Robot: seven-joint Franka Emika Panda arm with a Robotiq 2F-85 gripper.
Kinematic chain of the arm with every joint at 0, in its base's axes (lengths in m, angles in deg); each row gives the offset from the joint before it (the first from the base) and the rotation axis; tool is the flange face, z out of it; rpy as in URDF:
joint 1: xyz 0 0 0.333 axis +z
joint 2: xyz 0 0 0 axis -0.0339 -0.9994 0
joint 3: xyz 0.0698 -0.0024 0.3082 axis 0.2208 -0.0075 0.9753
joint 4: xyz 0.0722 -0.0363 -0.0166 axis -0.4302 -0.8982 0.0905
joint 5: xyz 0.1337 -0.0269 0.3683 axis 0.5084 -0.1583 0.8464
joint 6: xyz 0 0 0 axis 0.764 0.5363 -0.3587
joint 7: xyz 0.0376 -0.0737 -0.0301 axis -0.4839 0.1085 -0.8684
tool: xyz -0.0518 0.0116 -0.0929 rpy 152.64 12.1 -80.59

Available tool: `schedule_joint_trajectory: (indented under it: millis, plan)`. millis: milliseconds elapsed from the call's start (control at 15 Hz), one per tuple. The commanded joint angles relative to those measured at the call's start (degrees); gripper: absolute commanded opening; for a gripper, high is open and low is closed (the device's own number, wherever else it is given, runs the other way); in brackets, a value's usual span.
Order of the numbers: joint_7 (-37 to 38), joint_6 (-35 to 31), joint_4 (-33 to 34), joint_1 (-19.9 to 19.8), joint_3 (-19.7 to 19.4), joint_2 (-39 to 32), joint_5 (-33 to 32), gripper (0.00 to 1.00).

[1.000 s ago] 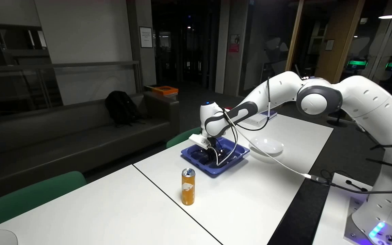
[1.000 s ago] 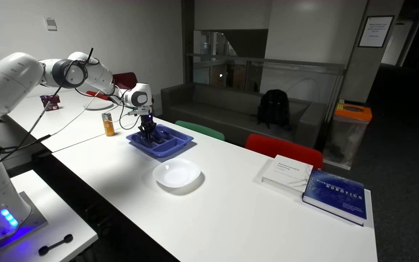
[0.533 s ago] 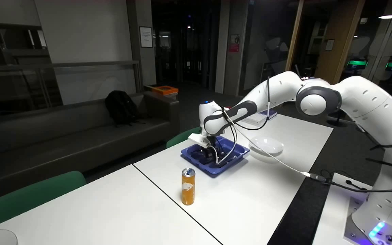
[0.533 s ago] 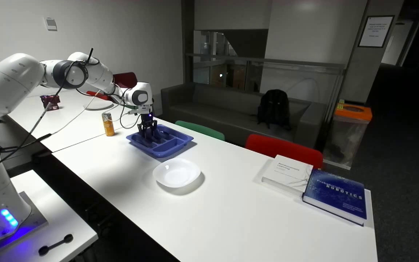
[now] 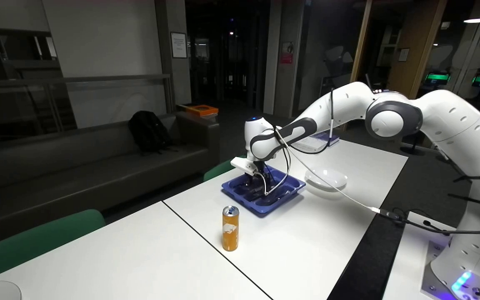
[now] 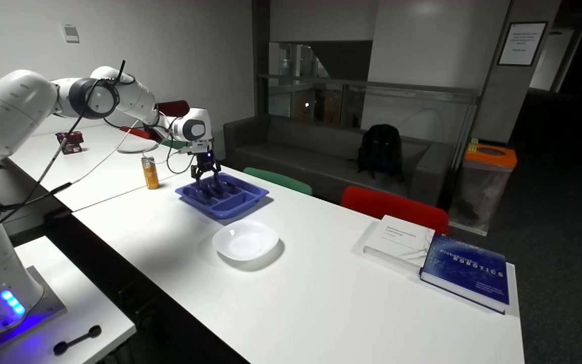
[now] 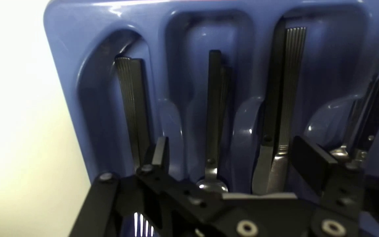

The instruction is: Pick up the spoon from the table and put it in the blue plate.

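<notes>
My tool (image 7: 235, 151) hangs over the blue rectangular compartmented plastic plate (image 7: 263, 52), its fingers (image 7: 159, 152) well apart with nothing I can see gripped. I take the task's piece to be the black-handled steel spoon (image 7: 213, 118): in the wrist view it lies in the second slot from the picture's left, already inside the plate, alongside a ribbed metal handle (image 7: 225, 85). Its long axis runs down the slot, roughly square to the line between my fingertips, closer to the picture-left finger. The black-handled table knife (image 7: 271, 113) falls within that span too, so closing here would, I judge, risk fouling it; rising clear looks the better move.

On the white counter (image 6: 321, 303), in an exterior view, the dark-blue hardback book (image 6: 465, 275) reads "Probabilistic Robotics", the thick white book (image 6: 399, 240) "Reinforcement Learning". The slim orange can (image 5: 230, 230) shows no brand I can read.
</notes>
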Motion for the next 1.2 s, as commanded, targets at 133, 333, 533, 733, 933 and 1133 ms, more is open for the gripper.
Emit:
schedule_joint_trajectory:
  millis: [133,333,533,733,933,1133]
  plan:
    - [3.08,-4.82,-15.32,0.91,-1.57,13.01,-1.04,1.00]
    - [3.69,-8.04,-21.94,0.18,-1.79,18.52,-0.92,1.00]
    - [4.87,-12.19,-29.17,-0.73,-2.35,24.02,-0.56,1.00]
    - [7.43,-17.14,-36.93,-1.41,-3.47,29.12,-0.67,1.00]
    - [10.66,-22.47,-45.29,-1.81,-5.17,33.49,-2.19,1.00]
    - [11.80,-27.80,-54.32,-2.67,-6.77,37.38,-4.33,1.00]
